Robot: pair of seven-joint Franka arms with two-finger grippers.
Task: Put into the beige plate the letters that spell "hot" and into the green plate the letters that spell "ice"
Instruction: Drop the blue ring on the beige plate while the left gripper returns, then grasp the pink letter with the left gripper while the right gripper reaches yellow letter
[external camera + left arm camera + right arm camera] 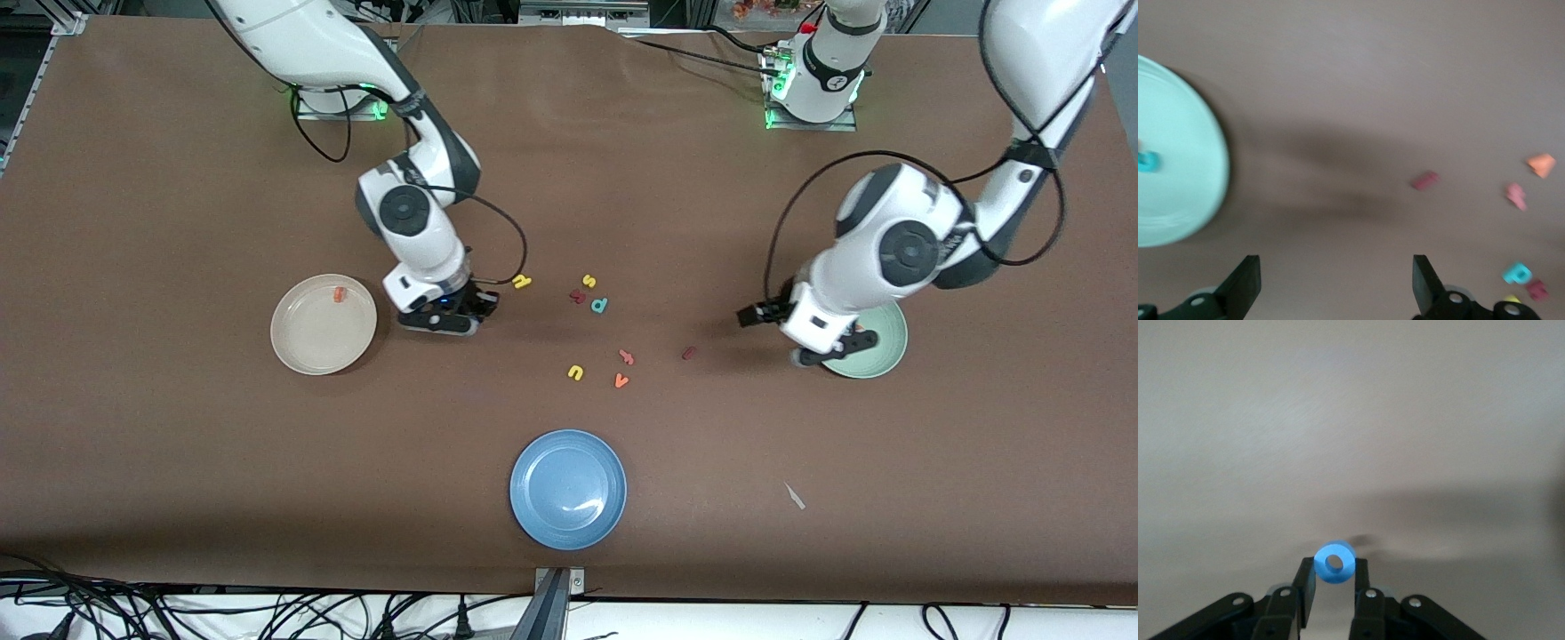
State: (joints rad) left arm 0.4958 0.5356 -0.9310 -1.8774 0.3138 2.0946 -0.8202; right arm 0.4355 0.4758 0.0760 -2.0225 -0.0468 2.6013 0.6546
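Observation:
The beige plate (307,342) holds an orange t (338,294). Beside it, over the bare table, my right gripper (462,316) (1335,577) is shut on the blue ring-shaped o (1335,563). The yellow h (523,282) lies close by. The green plate (880,351) (1185,133) holds the teal c (1148,161) and the orange e. My left gripper (834,349) (1335,280) hangs open and empty over that plate's rim. The dark red i (688,353) (1425,180) lies on the table between the arms.
A yellow s (589,281), a wider dark red letter (577,297), a teal d (599,306), a yellow u (576,372) and an orange v (621,380) are scattered mid-table. A blue plate (569,529) sits nearest the front camera. A small pale scrap (794,496) lies toward the left arm's end.

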